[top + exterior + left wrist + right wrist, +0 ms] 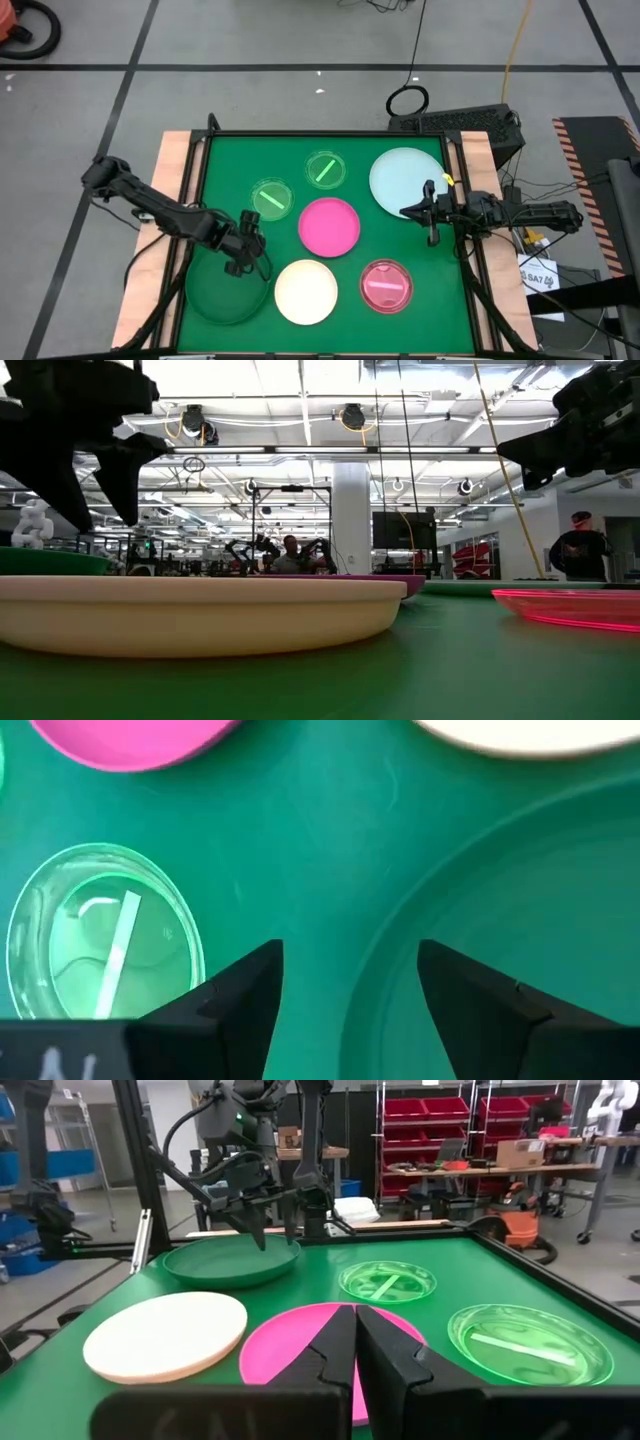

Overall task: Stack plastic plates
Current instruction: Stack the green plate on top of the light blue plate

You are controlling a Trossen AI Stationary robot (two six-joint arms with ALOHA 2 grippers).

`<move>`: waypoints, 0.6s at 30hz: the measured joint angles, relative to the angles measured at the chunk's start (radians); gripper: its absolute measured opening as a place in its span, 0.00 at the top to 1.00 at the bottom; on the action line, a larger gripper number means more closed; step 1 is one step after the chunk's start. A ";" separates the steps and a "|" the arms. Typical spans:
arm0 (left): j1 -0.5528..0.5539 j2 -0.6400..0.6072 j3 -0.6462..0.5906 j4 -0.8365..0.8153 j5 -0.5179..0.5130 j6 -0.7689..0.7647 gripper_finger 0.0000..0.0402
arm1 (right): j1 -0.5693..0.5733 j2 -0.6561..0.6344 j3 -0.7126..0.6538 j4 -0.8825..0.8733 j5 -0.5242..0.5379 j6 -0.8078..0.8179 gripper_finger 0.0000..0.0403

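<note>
Dark green plate [225,293] sits at the near left corner of the green table [240,165], wholly inside its edge. My left gripper [247,243] hangs just above that plate's rim, fingers [235,1010] spread wide, nothing between them — one finger over the plate's inner slope, the other over bare mat.

Cream plate [306,291] lies just beside the dark green one. Magenta plate [329,226] is at the table's middle. Translucent pink striped plate [385,285] sits near the cream one, on its right. Two small green striped plates [271,198] [325,169] lie apart, farther back. Pale blue plate [407,181] rests at the far right.

My right gripper [432,237] hovers at the right edge beside the pale blue plate — fingers [330,1355] pressed together, empty, pointing across the magenta plate.
</note>
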 joint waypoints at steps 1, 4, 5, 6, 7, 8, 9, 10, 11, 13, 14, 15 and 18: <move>0.000 0.003 0.000 -0.011 0.000 0.013 0.40 | 0.000 0.000 0.000 0.000 0.000 -0.002 0.98; 0.008 0.001 0.000 -0.027 0.001 0.033 0.40 | 0.000 0.000 0.000 -0.001 0.000 -0.002 0.98; 0.014 0.002 0.000 -0.026 0.003 0.046 0.40 | 0.000 0.000 0.000 -0.001 0.000 -0.002 0.98; 0.021 0.002 0.000 -0.028 0.004 0.057 0.40 | 0.000 0.000 0.000 -0.001 0.000 -0.002 0.98; 0.028 0.002 0.000 -0.029 0.008 0.068 0.40 | 0.000 0.001 0.000 -0.001 0.000 -0.002 0.98; 0.037 0.002 0.000 -0.031 0.021 0.076 0.40 | 0.000 0.002 0.000 -0.002 0.000 -0.002 0.98; 0.042 0.002 0.000 -0.040 0.033 0.081 0.40 | 0.000 0.002 0.000 -0.002 0.000 -0.002 0.98; 0.048 0.004 0.000 -0.049 0.040 0.086 0.41 | 0.000 0.003 0.000 -0.002 0.000 -0.001 0.98; 0.053 0.013 0.000 -0.051 0.044 0.095 0.41 | 0.000 0.005 0.000 -0.002 0.000 0.003 0.98; 0.062 0.035 0.000 -0.050 0.046 0.115 0.41 | 0.000 0.005 0.000 -0.002 0.000 0.012 0.98; 0.063 0.043 0.000 -0.053 0.045 0.121 0.41 | 0.000 0.007 0.000 -0.002 0.000 0.014 0.98; 0.063 0.054 0.000 -0.050 0.045 0.126 0.41 | 0.000 0.010 0.000 -0.002 0.000 0.015 0.98; 0.063 0.103 0.000 -0.045 0.048 0.143 0.41 | 0.000 0.013 0.000 -0.003 0.000 0.016 0.98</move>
